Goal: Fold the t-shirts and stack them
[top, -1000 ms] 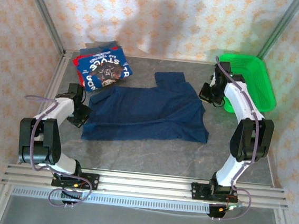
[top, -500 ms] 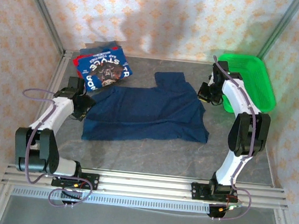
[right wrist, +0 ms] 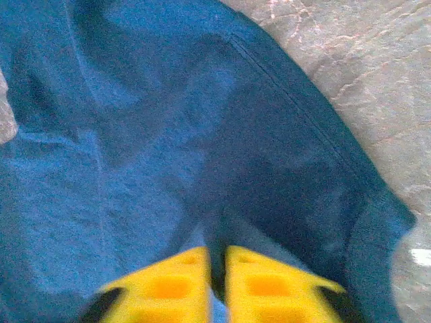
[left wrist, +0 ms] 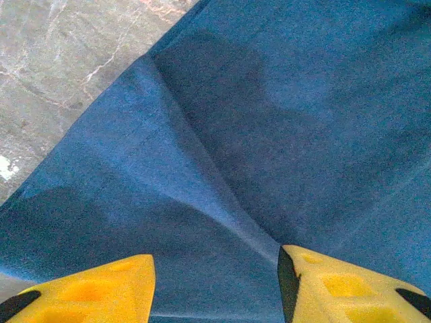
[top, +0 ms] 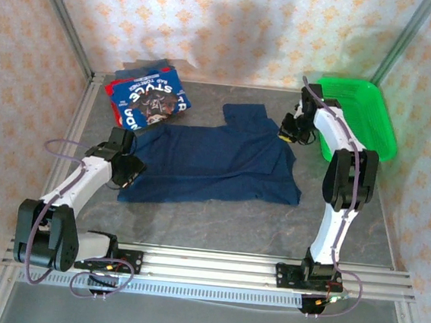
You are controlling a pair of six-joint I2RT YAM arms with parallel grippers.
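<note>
A dark navy t-shirt (top: 216, 158) lies spread flat in the middle of the table. My left gripper (top: 128, 172) hovers over its near-left corner. In the left wrist view the yellow fingers (left wrist: 87, 289) stand wide apart, so the left gripper (left wrist: 215, 282) is open over a raised crease in the cloth (left wrist: 202, 155). My right gripper (top: 288, 132) is at the shirt's far-right edge by the sleeve. There the blurred yellow fingers (right wrist: 168, 286) are almost together with nothing between them, the right gripper (right wrist: 217, 276) nearly shut above the navy cloth (right wrist: 168, 114). Folded blue and red t-shirts (top: 149, 102) are stacked at the back left.
A green mesh basket (top: 361, 118) stands at the back right, just beyond the right arm. Bare grey table (top: 217, 223) runs between the shirt and the near rail. Patterned walls close in the left, back and right sides.
The left gripper has opened and slid toward the near-left corner of the navy shirt. The right gripper has shifted slightly left along the shirt's far-right edge.
</note>
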